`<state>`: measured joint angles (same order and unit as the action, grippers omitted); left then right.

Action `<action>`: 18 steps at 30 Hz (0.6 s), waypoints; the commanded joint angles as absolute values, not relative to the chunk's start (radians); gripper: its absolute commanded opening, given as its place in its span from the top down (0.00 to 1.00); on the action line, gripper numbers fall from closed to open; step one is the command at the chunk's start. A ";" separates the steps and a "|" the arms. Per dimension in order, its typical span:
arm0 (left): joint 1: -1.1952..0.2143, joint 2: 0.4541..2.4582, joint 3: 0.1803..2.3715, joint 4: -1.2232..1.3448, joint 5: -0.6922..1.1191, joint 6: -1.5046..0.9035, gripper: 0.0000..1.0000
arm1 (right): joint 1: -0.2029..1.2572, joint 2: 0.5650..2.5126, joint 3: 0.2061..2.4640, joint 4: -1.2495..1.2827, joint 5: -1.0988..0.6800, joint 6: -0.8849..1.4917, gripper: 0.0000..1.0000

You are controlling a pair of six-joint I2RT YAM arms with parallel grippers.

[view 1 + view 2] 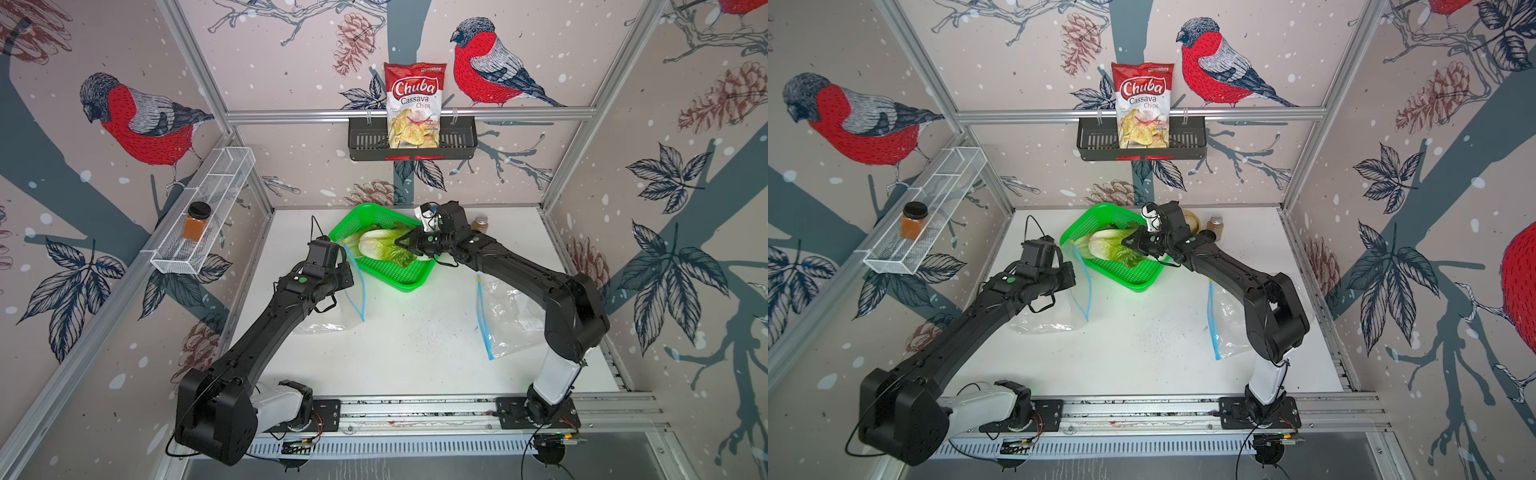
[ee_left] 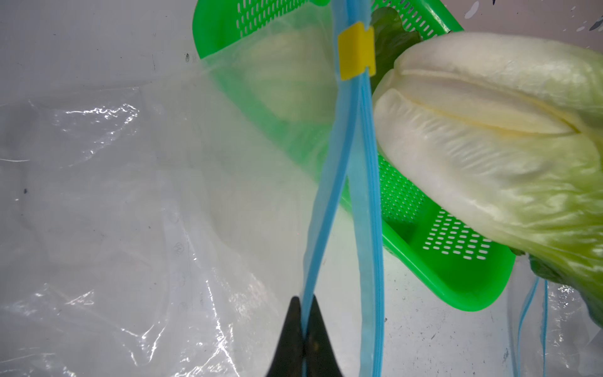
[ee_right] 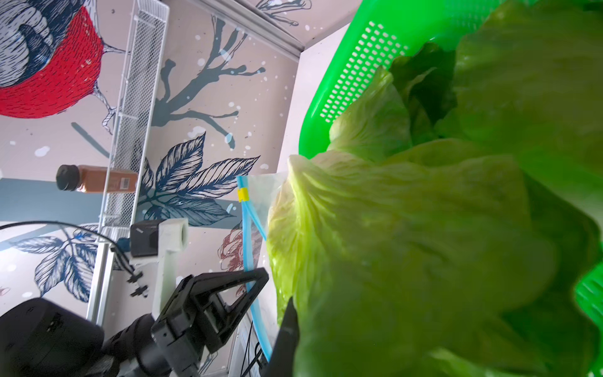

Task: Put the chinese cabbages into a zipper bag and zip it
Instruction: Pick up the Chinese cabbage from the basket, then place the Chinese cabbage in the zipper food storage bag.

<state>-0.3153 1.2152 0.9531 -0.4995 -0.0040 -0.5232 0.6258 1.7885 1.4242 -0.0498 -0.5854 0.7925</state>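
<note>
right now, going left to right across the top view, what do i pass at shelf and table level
orange spice jar → held-up zipper bag → green basket → flat zipper bag

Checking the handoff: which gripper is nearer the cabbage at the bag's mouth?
Right. The right gripper is shut on that cabbage's leafy end; the left gripper, pinching the zipper bag's blue strip, sits just off its white base.
</note>
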 commanded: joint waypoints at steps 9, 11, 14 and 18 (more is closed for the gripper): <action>-0.314 1.225 0.989 -0.540 0.061 -0.528 0.97 | 0.597 1.613 1.426 -0.199 -0.668 0.556 0.99; -0.314 1.229 0.988 -0.527 0.090 -0.522 0.98 | 0.608 1.585 1.395 -0.210 -0.690 0.521 0.99; -0.313 1.228 0.988 -0.532 0.099 -0.528 0.98 | 0.631 1.558 1.372 -0.223 -0.719 0.481 0.98; -0.314 1.219 0.983 -0.527 0.114 -0.542 0.98 | 0.666 1.555 1.377 -0.270 -0.713 0.432 0.98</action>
<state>-0.3153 1.2255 0.9840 -0.5358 0.0849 -0.5255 0.6510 1.5620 1.3739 -0.2527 -0.6834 0.4992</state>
